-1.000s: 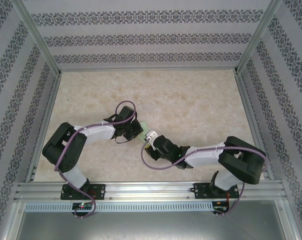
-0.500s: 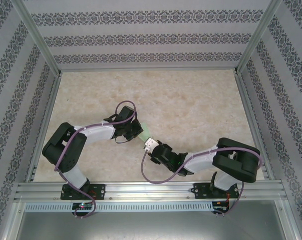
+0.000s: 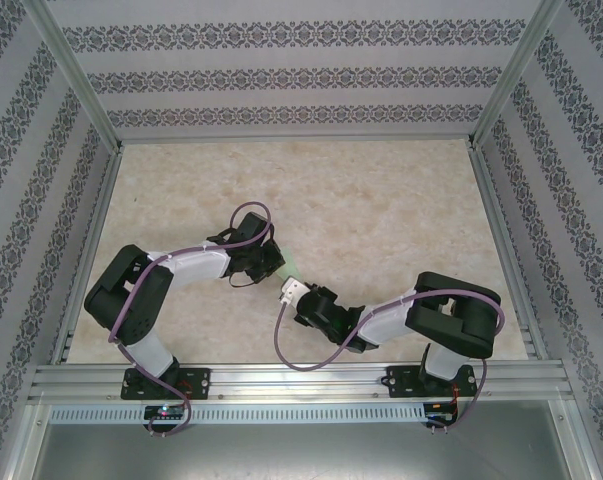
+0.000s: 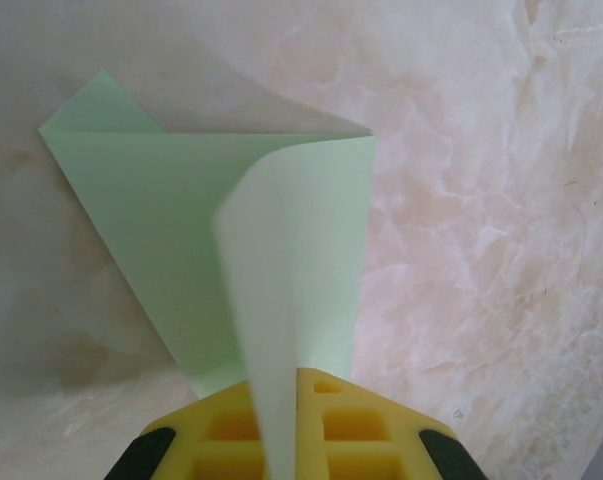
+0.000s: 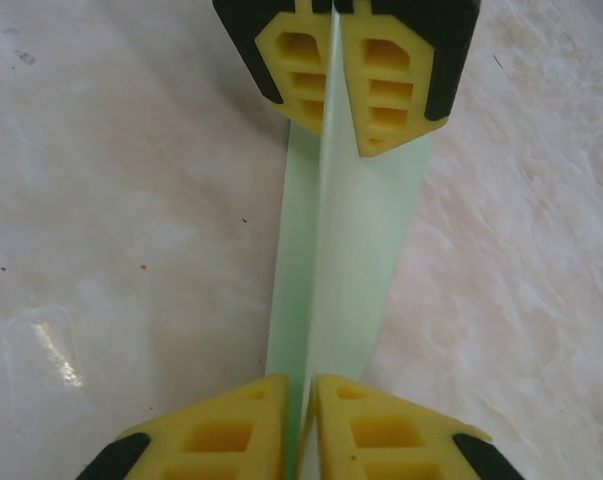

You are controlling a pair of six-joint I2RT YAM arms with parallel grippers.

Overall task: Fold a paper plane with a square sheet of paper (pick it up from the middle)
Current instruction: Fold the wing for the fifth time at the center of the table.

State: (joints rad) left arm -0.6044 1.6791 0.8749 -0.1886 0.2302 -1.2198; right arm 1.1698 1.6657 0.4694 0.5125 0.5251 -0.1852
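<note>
Top external: both arms reach in to the middle of the marble table (image 3: pixel 381 190), and the left gripper (image 3: pixel 273 266) and right gripper (image 3: pixel 289 291) meet tip to tip there. A small pale green patch of the sheet of paper (image 3: pixel 291 266) shows just beside the left gripper; the jaw state is too small to read from here. Left wrist: the left gripper (image 4: pixel 286 395) is pressed together on the sheet of paper (image 4: pixel 181 220) – one flap rises edge-on between the yellow pads, and the rest spreads out beyond them as a folded panel with a pointed corner at far left, above the table (image 4: pixel 481 200). Right wrist: the right gripper (image 5: pixel 303 400) has its pads drawn in on the near end of the sheet of paper (image 5: pixel 351 260), with only a thin slit between them. The left gripper (image 5: pixel 336 135) faces it from the top, clamping the far end – the sheet spans the two as a narrow, creased strip over the table (image 5: pixel 131 200).
</note>
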